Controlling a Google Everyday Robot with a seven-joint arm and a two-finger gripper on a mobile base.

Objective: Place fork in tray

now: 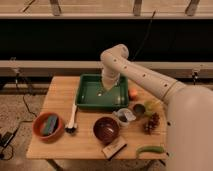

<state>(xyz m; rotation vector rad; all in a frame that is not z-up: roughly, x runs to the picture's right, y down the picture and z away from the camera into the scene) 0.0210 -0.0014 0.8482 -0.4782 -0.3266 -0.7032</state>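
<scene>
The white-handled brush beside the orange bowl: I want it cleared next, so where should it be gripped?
Likely mid-handle on the white-handled brush, coming from above: it lies flat, slim handle toward the tray, dark head nearest. The gripper is over the tray.

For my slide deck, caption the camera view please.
Gripper reaches down over the green tray on a wooden table beside two bowls.

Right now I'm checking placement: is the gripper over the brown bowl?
No, the gripper hangs over the green tray, while the brown bowl sits nearer the table's front edge.
</scene>
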